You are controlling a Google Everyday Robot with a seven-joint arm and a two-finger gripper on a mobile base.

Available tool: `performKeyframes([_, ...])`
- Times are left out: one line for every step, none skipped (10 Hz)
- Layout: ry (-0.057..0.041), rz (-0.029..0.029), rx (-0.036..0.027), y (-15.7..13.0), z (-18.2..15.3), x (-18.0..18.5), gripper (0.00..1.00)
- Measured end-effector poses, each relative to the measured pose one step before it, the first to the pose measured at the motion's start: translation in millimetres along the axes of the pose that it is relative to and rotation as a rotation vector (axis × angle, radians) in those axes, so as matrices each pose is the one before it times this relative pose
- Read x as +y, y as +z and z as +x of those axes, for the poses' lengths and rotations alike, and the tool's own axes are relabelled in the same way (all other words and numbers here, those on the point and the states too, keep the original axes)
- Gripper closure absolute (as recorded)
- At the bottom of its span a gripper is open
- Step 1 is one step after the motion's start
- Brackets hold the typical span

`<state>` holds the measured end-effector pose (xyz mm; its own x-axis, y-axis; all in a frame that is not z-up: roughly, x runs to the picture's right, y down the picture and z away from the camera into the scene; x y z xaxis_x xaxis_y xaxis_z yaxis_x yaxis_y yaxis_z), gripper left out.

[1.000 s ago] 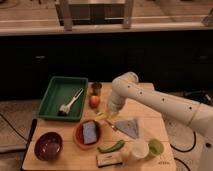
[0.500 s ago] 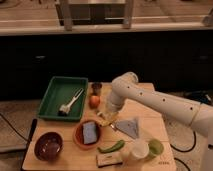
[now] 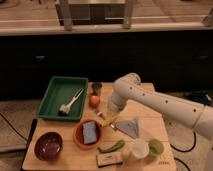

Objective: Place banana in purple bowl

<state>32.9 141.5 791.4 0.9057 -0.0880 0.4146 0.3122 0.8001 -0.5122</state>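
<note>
Barely shifted: kept gripper low at banana, just right of orange bowl. Could not tell whether clamped or apart. Still needed lifting and carrying to purple bowl, left of orange bowl.

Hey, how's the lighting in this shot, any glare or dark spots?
Camera view: warm, dim light on the wooden table; cabinets behind lie in deep shadow; a faint sheen on the purple bowl; the gripper, low at the table's middle beside the banana, looks pale, only lightly shaded under the bright white arm.
</note>
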Motion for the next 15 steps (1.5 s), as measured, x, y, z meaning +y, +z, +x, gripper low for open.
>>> performKeyframes([0.00116,0.00667,0.00045,-0.18,-0.54,-2.35,0.29])
performKeyframes([-0.0062,-0.00169,-0.00247,1.41,-0.7,0.13,0.23])
performKeyframes([-0.00513,-0.00226,-0.00205,1.95,0.48,0.4,0.2])
performKeyframes([-0.00641,-0.00613,-0.00226,5.0,2.17,1.12,0.2])
performKeyframes([-0.00434,-0.00626,-0.00205,5.1,1.31,0.3,0.2])
performKeyframes([-0.00218,-0.00538,-0.0013,3.87,1.33,-0.16,0.2])
performKeyframes([-0.00058,-0.01152,-0.0023,8.76,3.37,0.29,0.2])
performKeyframes([0.00294,-0.00493,-0.00295,4.87,3.16,-0.74,0.2])
performKeyframes([0.00425,-0.007,-0.00208,4.74,3.49,0.47,0.2])
performKeyframes([0.00724,-0.0098,-0.0024,7.48,5.45,0.99,0.22])
performKeyframes([0.0052,-0.00925,-0.00189,6.29,3.72,0.53,0.3])
performKeyframes([0.00338,-0.00745,-0.00021,3.43,2.07,0.7,0.38])
performKeyframes([0.00528,-0.00565,-0.0034,4.18,2.24,0.05,0.47])
performKeyframes([0.01235,-0.0166,-0.00032,5.98,6.71,3.65,0.59])
performKeyframes([0.00409,-0.00549,-0.0032,3.59,2.28,0.52,0.7])
